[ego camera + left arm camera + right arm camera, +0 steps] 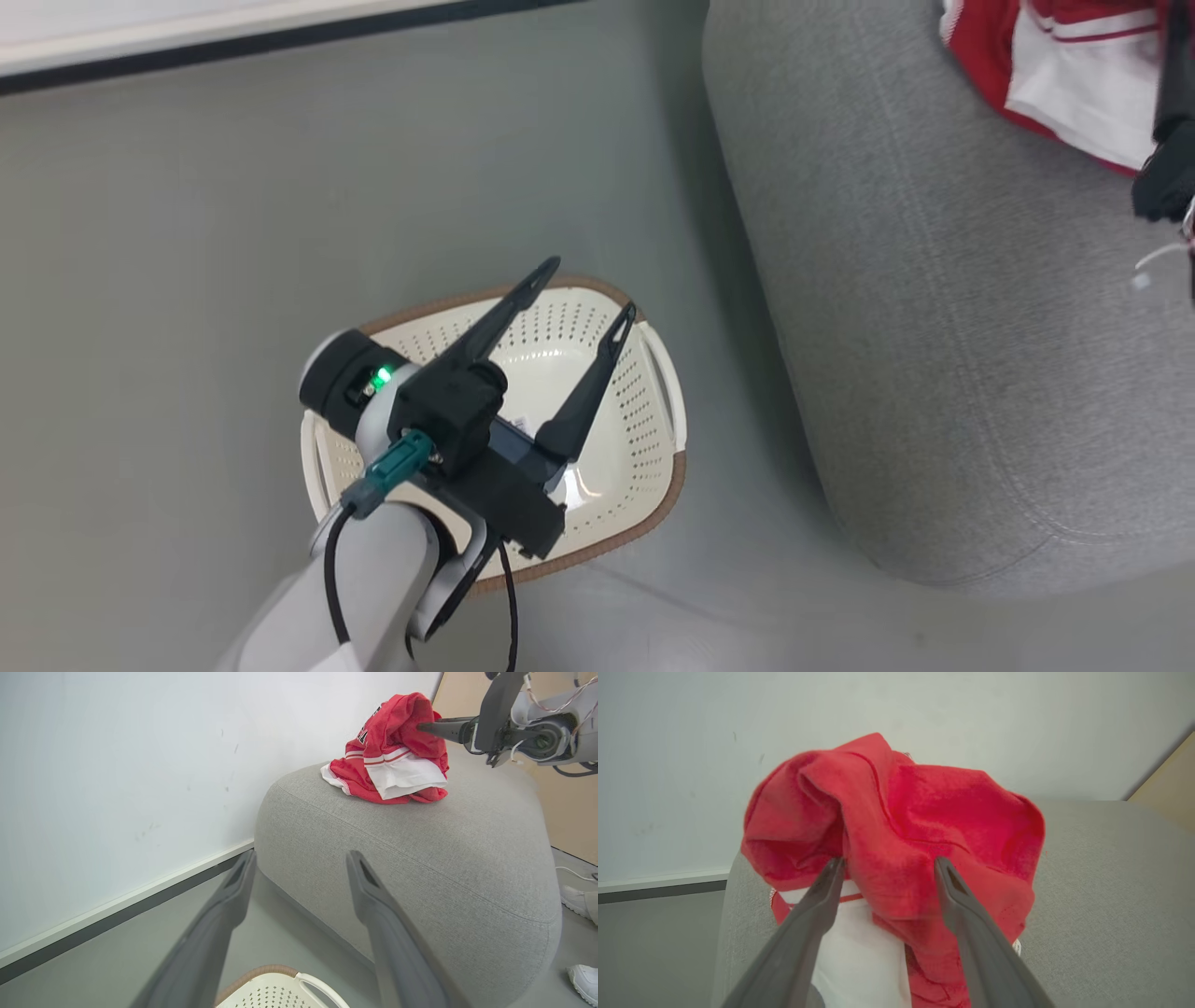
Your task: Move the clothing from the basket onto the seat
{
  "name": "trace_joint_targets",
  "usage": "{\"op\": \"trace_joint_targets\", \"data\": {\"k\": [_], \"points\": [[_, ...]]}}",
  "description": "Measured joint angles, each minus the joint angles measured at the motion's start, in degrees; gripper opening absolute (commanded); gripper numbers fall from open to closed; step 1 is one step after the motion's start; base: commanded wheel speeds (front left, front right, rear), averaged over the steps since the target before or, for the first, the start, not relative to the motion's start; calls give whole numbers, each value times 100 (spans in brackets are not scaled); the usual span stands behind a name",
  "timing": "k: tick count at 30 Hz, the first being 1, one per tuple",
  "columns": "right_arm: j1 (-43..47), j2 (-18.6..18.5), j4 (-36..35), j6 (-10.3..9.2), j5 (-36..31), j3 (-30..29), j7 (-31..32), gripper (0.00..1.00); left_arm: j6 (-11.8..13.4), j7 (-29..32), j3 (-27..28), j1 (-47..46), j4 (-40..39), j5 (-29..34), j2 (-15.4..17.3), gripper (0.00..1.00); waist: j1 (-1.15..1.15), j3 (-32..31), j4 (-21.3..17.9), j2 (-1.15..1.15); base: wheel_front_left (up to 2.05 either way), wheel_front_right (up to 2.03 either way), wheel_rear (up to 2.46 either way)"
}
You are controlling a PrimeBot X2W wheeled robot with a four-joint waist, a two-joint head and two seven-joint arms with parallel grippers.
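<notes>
The red clothing (1074,75) with white panels lies bunched on the far end of the grey seat (934,327). In the left wrist view the clothing (392,760) has one finger (444,725) of my right gripper touching its upper side. My right gripper (889,863) is open, its fingers spread either side of a red fold (924,812). The cream basket (625,439) stands on the floor left of the seat, and no clothing shows in its visible part. My left gripper (589,289) hovers open over it, holding nothing.
A white wall with a pale baseboard and a dark strip (233,42) runs behind the grey floor. In the left wrist view a person's white shoes (577,900) and a thin cable (574,872) lie on the floor past the seat's right end.
</notes>
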Motion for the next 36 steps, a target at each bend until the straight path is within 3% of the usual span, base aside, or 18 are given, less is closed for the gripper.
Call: {"op": "trace_joint_targets", "data": {"k": [12, 20, 29, 36], "points": [[993, 55, -183, 290, -1, -25, -56, 100, -34, -333, 29, 497, 499, -245, -175, 100, -1, -851, -247, -1, 0, 0, 0], [1768, -26, -820, 296, 10, -229, -56, 100, 116, -498, 222, 777, 812, -498, -342, 100, -1, -1446, -190, -2, 0, 0, 0], [2787, 57, -1809, 176, 8, -391, -56, 100, 320, -649, 559, 1280, 1021, -756, -316, 100, -1, -2079, 127, -2, 0, 0, 0], [3789, 105, -2613, -127, -60, -494, -56, 100, 499, -700, 798, 1816, 1039, -836, -118, 100, -1, -2554, 476, -2, 0, 0, 0]]}}
